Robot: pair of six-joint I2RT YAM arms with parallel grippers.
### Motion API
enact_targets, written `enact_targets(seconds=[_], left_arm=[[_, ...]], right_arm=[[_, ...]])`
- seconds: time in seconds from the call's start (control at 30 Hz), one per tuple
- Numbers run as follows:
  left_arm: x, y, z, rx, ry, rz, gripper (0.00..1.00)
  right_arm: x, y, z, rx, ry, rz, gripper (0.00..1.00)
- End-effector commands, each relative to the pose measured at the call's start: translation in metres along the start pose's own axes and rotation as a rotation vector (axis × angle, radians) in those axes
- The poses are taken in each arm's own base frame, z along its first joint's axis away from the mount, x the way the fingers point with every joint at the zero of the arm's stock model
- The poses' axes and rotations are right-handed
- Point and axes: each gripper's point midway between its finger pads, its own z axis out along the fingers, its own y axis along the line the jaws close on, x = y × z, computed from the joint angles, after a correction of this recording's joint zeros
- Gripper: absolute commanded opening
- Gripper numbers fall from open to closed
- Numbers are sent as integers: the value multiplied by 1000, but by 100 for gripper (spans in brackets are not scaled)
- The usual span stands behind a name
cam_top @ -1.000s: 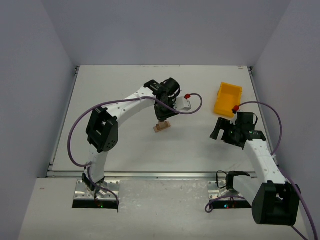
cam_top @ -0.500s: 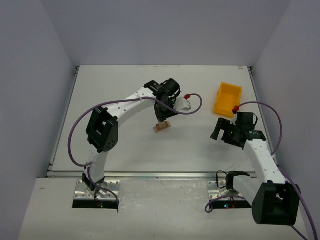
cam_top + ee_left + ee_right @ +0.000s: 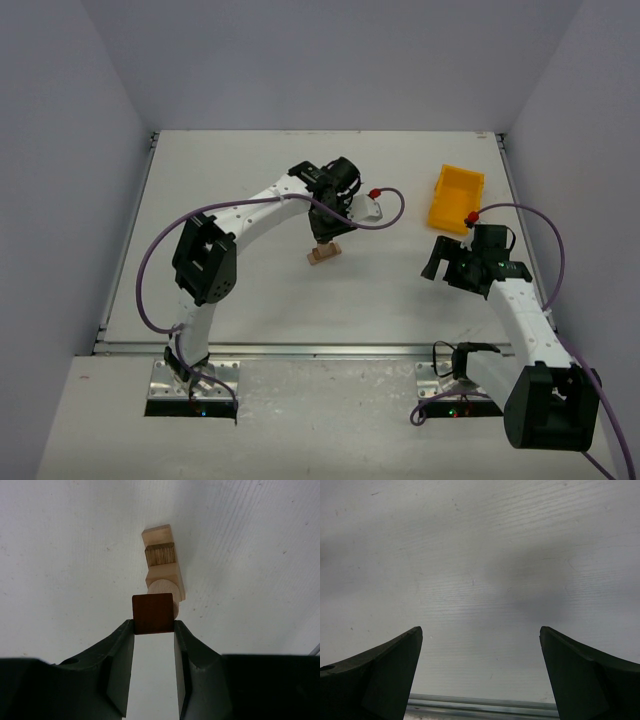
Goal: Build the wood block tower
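One reddish-brown block [image 3: 153,613] was clamped in the left pincer [image 3: 154,626] just over the wood block tower [image 3: 162,572], likely to cap it; right pincer [image 3: 481,645] hung spread apart, empty.

Robotics lab cell, bare grey walls [image 3: 330,60], white table [image 3: 250,295], metal edge rail [image 3: 320,349]

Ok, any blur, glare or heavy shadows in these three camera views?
Top external: soft even light, no glare, wood block tower tiny. Left wrist: reddish-brown block sharp, left gripper dark. Right wrist: faint broad shadow on the table, right gripper nearly black.
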Motion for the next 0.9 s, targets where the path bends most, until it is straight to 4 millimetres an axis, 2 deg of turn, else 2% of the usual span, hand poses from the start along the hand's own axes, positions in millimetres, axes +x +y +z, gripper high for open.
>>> enact_targets(seconds=[0.0,0.2,0.53,0.63,0.67,0.7,0.73,0.87], left_arm=[[-7,-4,-11,-11,-28,29,30],[-7,-4,-10,-15,-28,34,38],[-15,-1,-18,-27,-51,42,60],[-20,0,-23,-31,-68,42,73],[-23,1,-25,-33,-77,43,88],[-26,3,-29,-42,-90,44,97],[-29,5,-33,-52,-101,43,100],[-42,13,-51,-100,-154,30,100]], right_arm=[[-19,1,-6,7,-55,-18,99],[-19,1,-6,10,-57,-18,99],[-18,0,-5,11,-51,-19,99],[-18,1,-5,9,-53,-21,99],[-18,1,-6,7,-53,-23,99],[-18,1,-6,5,-53,-22,99],[-18,2,-6,3,-54,-21,99],[-20,3,-7,-6,-64,-25,99]])
